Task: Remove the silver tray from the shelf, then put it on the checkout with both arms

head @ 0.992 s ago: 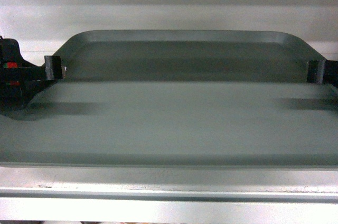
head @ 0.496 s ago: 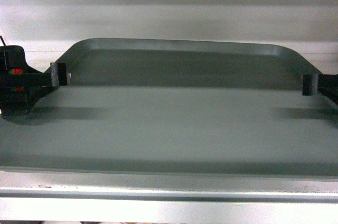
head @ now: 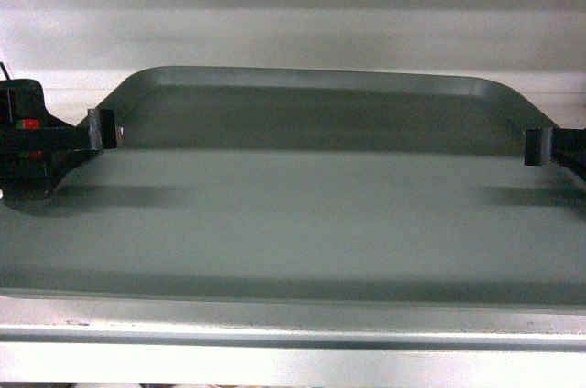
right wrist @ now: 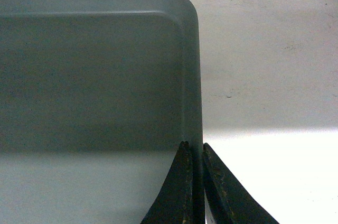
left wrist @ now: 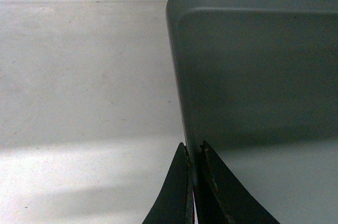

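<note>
Silver tray: on white shelf, filling its board. Left gripper clenched on rim at 9 o'clock; right gripper clenched on rim at 3 o'clock. Risk: uneven lift tilts tray, thin rim slips free.

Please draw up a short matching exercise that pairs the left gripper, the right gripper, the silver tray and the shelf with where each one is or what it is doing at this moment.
Things:
1. left gripper
2. right gripper
3. silver tray
4. shelf

States:
A. white board with a pale front lip, under everything
B. clamped on the tray's right rim
C. held at both side rims, spanning nearly the whole head view
D. clamped on the tray's left rim

Pairs: 1-D, 2-B, 3-C, 4-A
</note>
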